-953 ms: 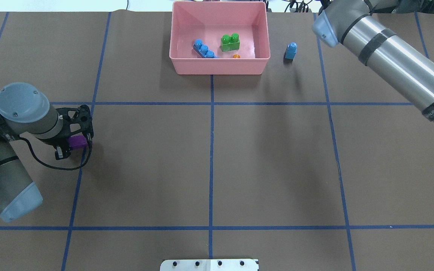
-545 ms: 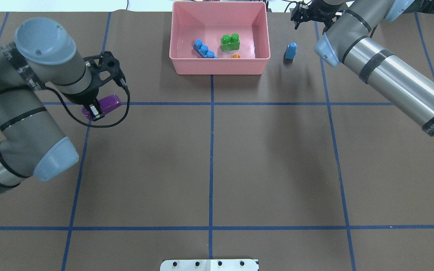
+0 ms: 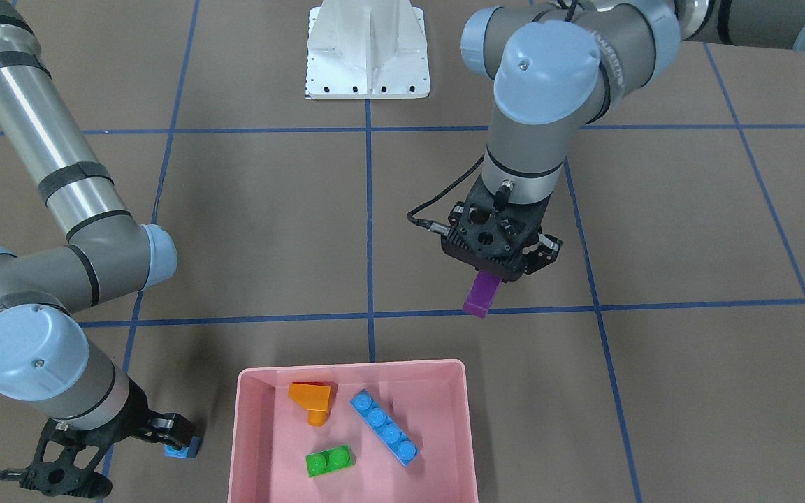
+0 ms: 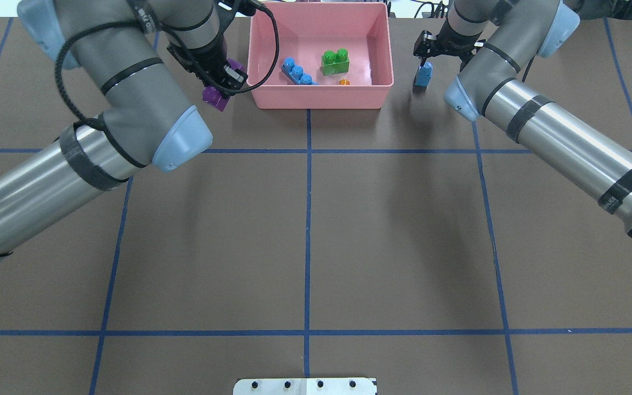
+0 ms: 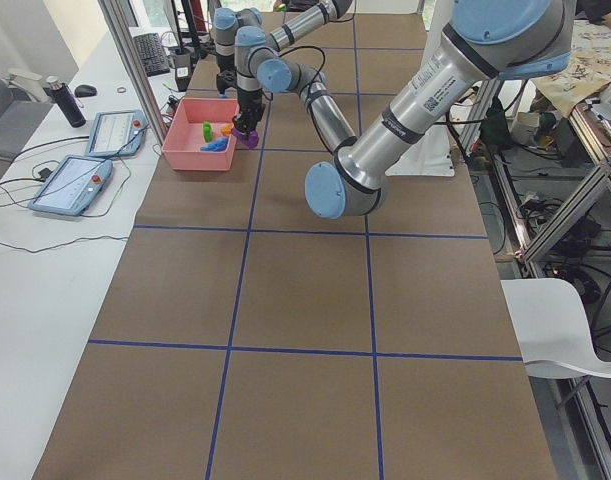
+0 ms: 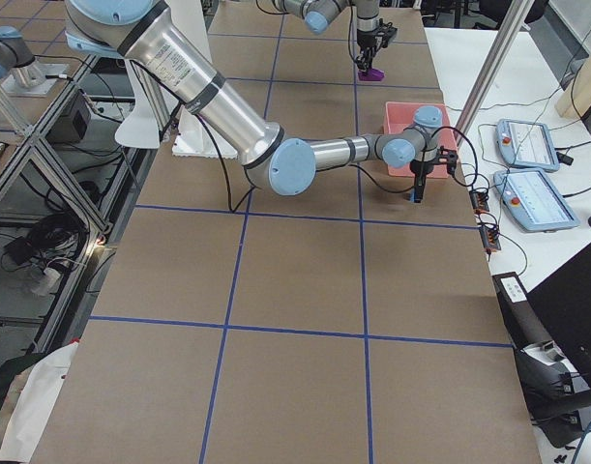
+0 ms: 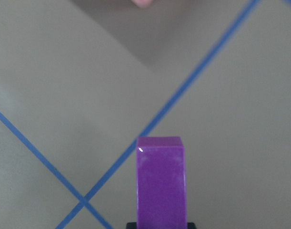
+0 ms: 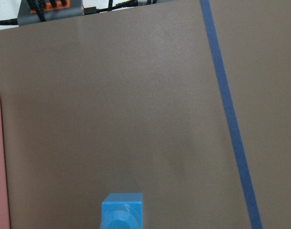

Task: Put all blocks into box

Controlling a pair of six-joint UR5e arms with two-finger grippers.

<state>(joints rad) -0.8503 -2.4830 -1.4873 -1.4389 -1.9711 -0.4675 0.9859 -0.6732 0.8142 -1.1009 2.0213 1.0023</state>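
Brown paper with a grid of blue tape covers the worktop [image 4: 404, 219], and the pink box [image 4: 319, 101] sits at its far edge from the robot. Three blocks already lie inside it: the long blue brick [image 4: 297, 72], the green brick [image 4: 335, 61] and the orange brick [image 4: 344, 82], each apart from the others. That leaves two. The left pincer [image 3: 490, 276] is clamped on the purple brick [image 3: 481, 297] and carries it in the air just outside the box's wall on the robot's left, not yet over the rim. On the other side the tiny blue brick [image 4: 423, 75] stands upright on the paper, just beside the box but not touching it. The right pincer [image 3: 175, 434] is down at this brick with a finger right against it, though I cannot tell whether it has gripped it. By my reckoning the job is a little past halfway: the purple brick needs a short carry over the rim and a drop, then the blue one must be lifted in.
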